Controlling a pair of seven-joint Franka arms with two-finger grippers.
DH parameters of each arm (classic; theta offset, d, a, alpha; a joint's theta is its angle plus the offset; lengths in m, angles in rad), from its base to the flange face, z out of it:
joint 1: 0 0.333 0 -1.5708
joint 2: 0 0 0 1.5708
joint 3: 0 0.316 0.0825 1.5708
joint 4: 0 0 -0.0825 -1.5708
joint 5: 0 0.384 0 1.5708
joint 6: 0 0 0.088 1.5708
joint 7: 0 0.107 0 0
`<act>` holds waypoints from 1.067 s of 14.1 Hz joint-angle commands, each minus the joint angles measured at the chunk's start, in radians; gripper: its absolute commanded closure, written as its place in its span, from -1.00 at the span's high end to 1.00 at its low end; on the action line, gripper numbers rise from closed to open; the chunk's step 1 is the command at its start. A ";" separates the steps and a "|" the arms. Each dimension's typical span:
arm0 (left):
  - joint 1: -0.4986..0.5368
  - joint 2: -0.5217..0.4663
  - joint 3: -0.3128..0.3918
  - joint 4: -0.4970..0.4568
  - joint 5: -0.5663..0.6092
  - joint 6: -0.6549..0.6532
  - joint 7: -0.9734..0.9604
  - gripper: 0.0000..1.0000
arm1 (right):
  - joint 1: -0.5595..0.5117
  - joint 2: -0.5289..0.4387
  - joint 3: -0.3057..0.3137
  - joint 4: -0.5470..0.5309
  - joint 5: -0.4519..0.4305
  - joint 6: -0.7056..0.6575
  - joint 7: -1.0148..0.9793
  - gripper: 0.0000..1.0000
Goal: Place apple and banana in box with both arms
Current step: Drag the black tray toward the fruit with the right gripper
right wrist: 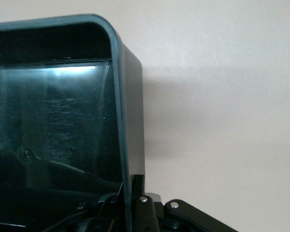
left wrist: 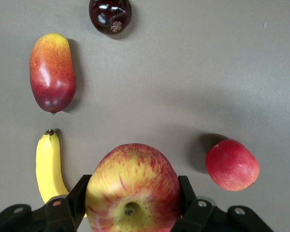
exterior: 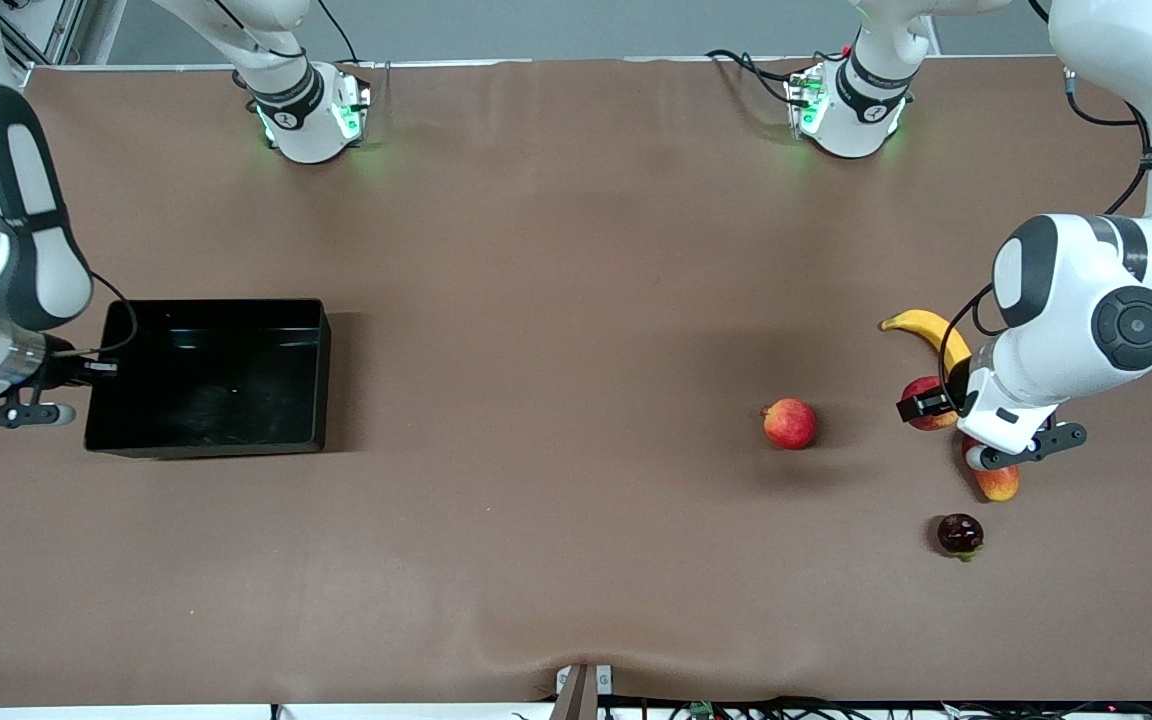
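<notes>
Two Franka arms at work on a brown table, each w/ a grip already made.

L arm, based at the left arm's end of the table: left gripper has its two black fingers spread about three-quarters of the way and pressed on either side of the apple, a red fruit w/ yellow streaks. In the left wrist view the apple fills the gap between the fingers, stem dimple facing the camera. It is lifted off the table.

Around that gripper: the banana lies just beside it, partly under the wrist, dark tip showing in the left wrist view. A red-yellow mango lies near, and a dark, glossy round fruit sits nearer the front camera than the mango. A plain red round fruit rests apart from the rest, toward the table's middle.

R arm, at the right arm's end of the table: right gripper is closed tight on the end wall of the box, approx. midway along that wall. The right wrist view shows the box wall running straight into the pinched fingers. The box holds no fruit; it sits well apart from the apple and banana.
</notes>
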 commanded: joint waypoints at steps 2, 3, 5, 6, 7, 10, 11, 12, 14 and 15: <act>0.004 0.005 -0.005 0.023 0.013 -0.022 -0.015 -1.00 | 0.086 -0.195 0.026 0.004 0.073 -0.231 0.012 -1.00; 0.006 0.005 -0.003 0.023 0.013 -0.022 -0.017 -1.00 | 0.125 -0.214 0.025 0.004 0.119 -0.262 0.018 -1.00; 0.006 0.005 -0.005 0.023 0.013 -0.022 -0.017 -1.00 | 0.217 -0.219 0.031 0.007 0.147 -0.270 0.110 -1.00; 0.006 0.005 -0.005 0.029 0.013 -0.022 -0.017 -1.00 | 0.289 -0.214 0.031 0.027 0.151 -0.269 0.194 -1.00; 0.006 0.005 -0.005 0.034 0.013 -0.022 -0.017 -1.00 | 0.365 -0.208 0.029 0.051 0.152 -0.264 0.294 -1.00; 0.006 0.003 -0.005 0.039 0.010 -0.022 -0.018 -1.00 | 0.575 -0.180 0.028 0.123 0.152 -0.240 0.587 -1.00; 0.004 0.003 -0.005 0.048 0.009 -0.024 -0.018 -1.00 | 0.629 -0.165 0.028 0.139 0.152 -0.221 0.662 -1.00; 0.001 0.000 -0.005 0.054 0.009 -0.033 -0.023 -1.00 | 0.674 -0.153 0.028 0.146 0.152 -0.192 0.716 -1.00; -0.008 -0.001 -0.005 0.091 0.012 -0.081 -0.044 -1.00 | 0.787 -0.122 0.028 0.153 0.152 -0.099 0.851 -1.00; -0.010 0.000 -0.006 0.114 0.013 -0.108 -0.049 -1.00 | 0.829 -0.101 0.028 0.154 0.152 -0.064 0.924 -1.00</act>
